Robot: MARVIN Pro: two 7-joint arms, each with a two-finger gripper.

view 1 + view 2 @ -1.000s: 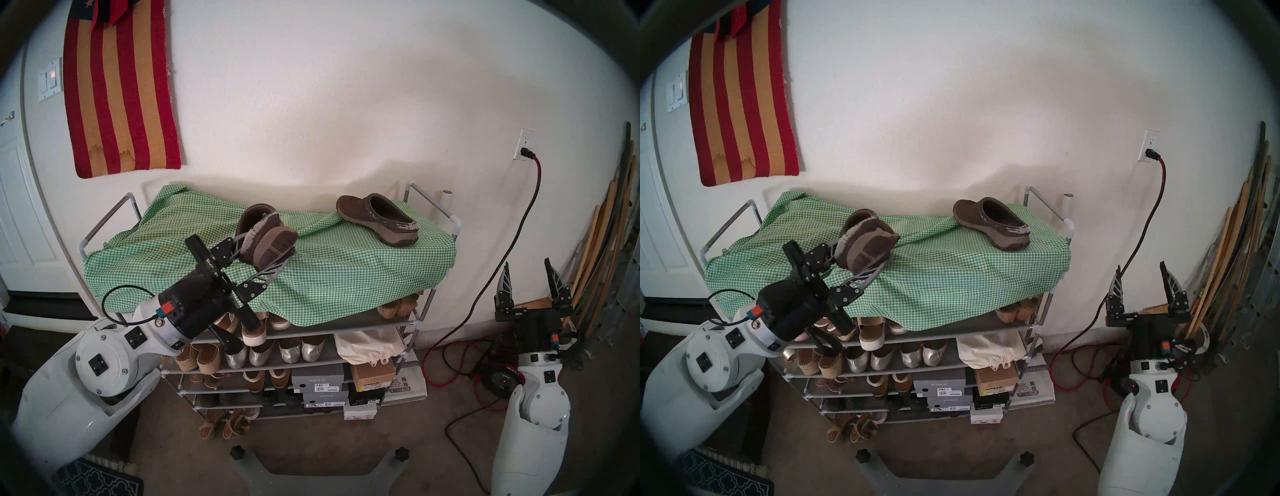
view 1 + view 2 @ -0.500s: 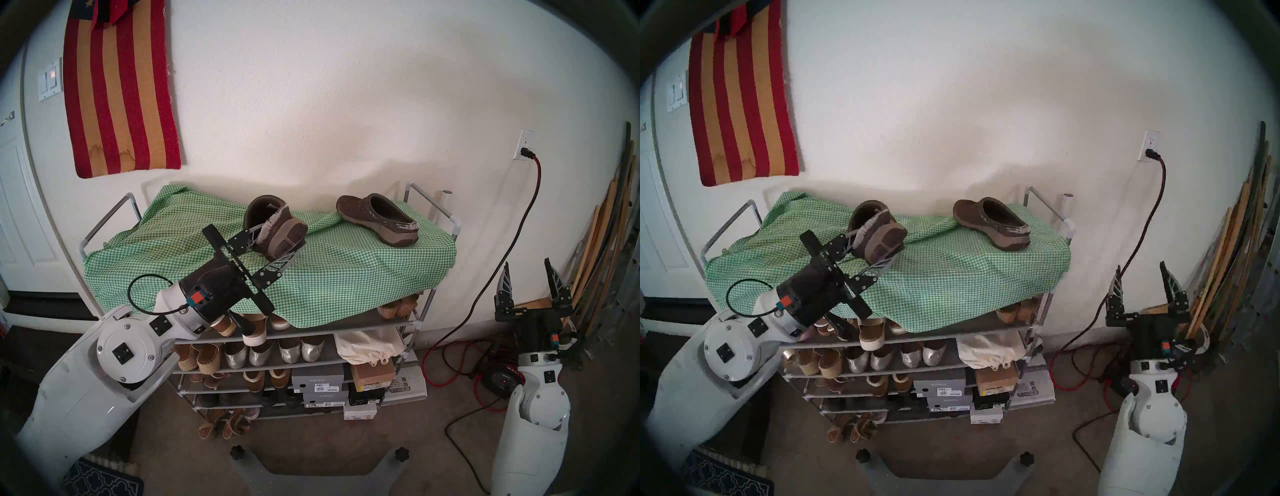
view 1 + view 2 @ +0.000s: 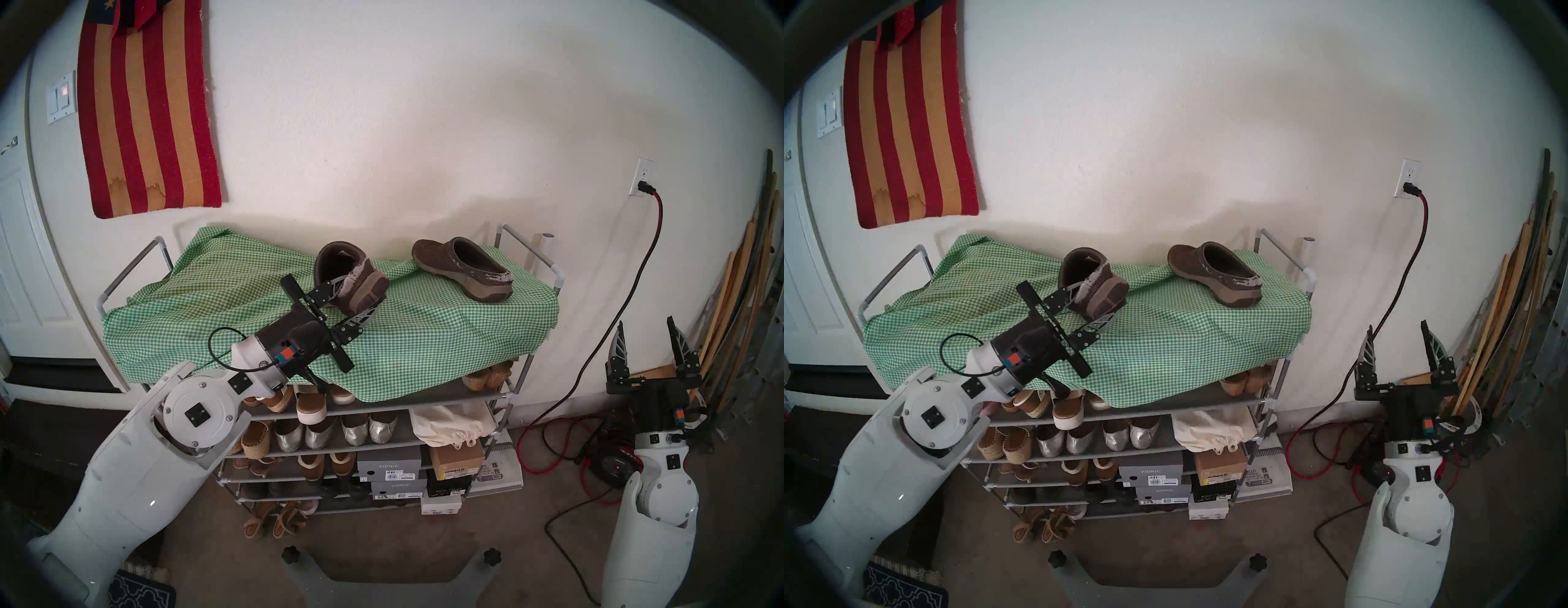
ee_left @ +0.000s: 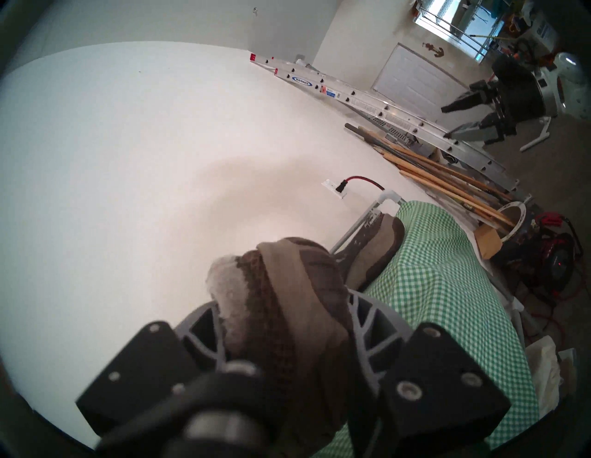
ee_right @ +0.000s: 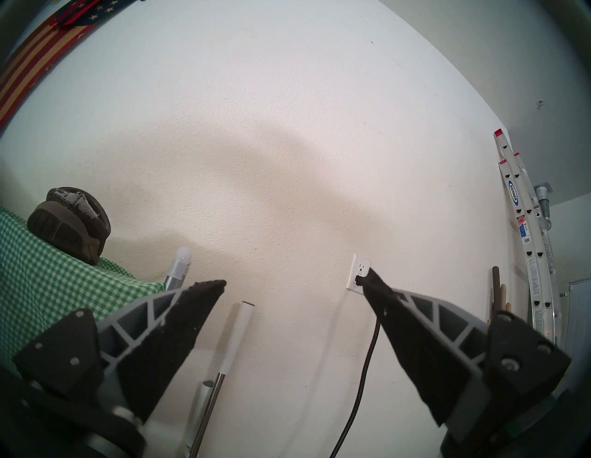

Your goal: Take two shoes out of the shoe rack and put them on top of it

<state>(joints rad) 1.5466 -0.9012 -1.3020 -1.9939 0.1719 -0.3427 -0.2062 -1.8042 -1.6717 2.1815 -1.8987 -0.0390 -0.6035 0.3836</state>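
Observation:
My left gripper [image 3: 358, 299] is shut on a dark brown clog [image 3: 352, 274], held on its side low over the green-white gingham cloth [image 3: 424, 335] that covers the top of the shoe rack [image 3: 528, 250]. The sole faces right. The wrist view shows the clog [image 4: 287, 288] between the fingers [image 4: 367, 323]. I cannot tell whether it touches the cloth. The second clog [image 3: 462, 267] stands upright on the cloth at the back right, apart from the held one. My right gripper [image 3: 645, 335] is open and empty, right of the rack, pointing up.
The lower shelves hold silver flats [image 3: 335, 433], tan espadrilles [image 3: 250, 439], a cloth bag and shoe boxes [image 3: 390, 465]. A red cable [image 3: 655, 237] runs from the wall outlet to the floor. Wooden slats [image 3: 738, 305] lean at the right. The wall stands close behind the rack.
My left arm has carried the held clog to the right and farther back over the cloth, closer to the second clog. The right arm has not moved.

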